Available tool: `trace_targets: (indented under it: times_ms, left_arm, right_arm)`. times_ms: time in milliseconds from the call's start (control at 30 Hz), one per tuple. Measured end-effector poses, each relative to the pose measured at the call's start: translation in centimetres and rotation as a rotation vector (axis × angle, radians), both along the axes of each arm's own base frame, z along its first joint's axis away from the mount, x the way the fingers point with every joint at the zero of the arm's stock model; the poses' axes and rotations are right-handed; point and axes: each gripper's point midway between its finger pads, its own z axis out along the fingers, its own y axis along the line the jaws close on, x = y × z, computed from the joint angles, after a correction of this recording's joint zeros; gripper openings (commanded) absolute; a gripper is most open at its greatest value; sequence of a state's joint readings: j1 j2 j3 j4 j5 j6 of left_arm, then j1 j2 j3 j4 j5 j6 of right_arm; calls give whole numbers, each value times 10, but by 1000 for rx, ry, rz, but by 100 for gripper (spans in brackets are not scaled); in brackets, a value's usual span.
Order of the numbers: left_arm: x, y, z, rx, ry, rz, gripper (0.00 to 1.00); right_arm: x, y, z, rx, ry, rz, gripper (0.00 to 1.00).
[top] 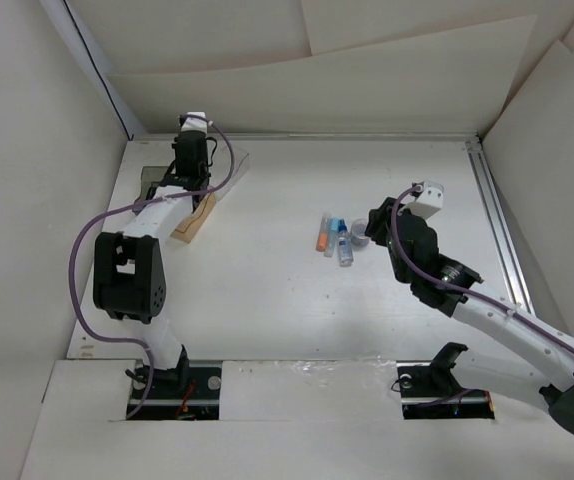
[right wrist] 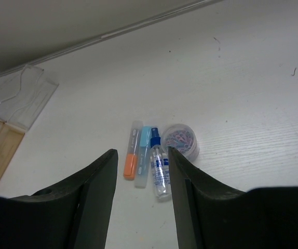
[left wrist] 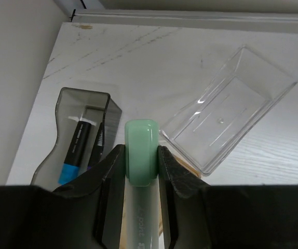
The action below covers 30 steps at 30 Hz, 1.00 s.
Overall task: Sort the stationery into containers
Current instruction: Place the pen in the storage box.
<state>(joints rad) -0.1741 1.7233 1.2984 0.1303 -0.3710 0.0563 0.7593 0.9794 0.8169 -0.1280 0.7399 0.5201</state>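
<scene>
Nothing can be read: the print on the green marker (left wrist: 141,150) and the small bottle (right wrist: 160,174) is too blurred.

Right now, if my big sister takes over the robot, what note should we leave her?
Left pincer: shut on a green marker, held above the bins.
Right pincer: open and empty, over the unsorted pile.
Done: two markers lie in the grey bin.
Clear bin: empty. Amber bin: contents can't be seen.
Left to do: drop the green marker, then sort the orange marker, blue marker, blue-capped bottle and round tub of clips, lying side by side mid-table.
</scene>
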Motion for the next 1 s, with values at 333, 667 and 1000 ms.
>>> trace_targets:
  times_ms: [333, 667, 1000]
  left_arm:
    - [-6, 13, -58, 159, 144, -13, 6]
    - [-20, 28, -86, 248, 202, 16, 8]
    - [-25, 35, -93, 286, 210, 40, 25]
  right_arm:
    - [0, 0, 0, -1, 0, 0, 50]
    - [0, 0, 0, -7, 0, 1, 50]
    - [0, 0, 0, -8, 0, 1, 50]
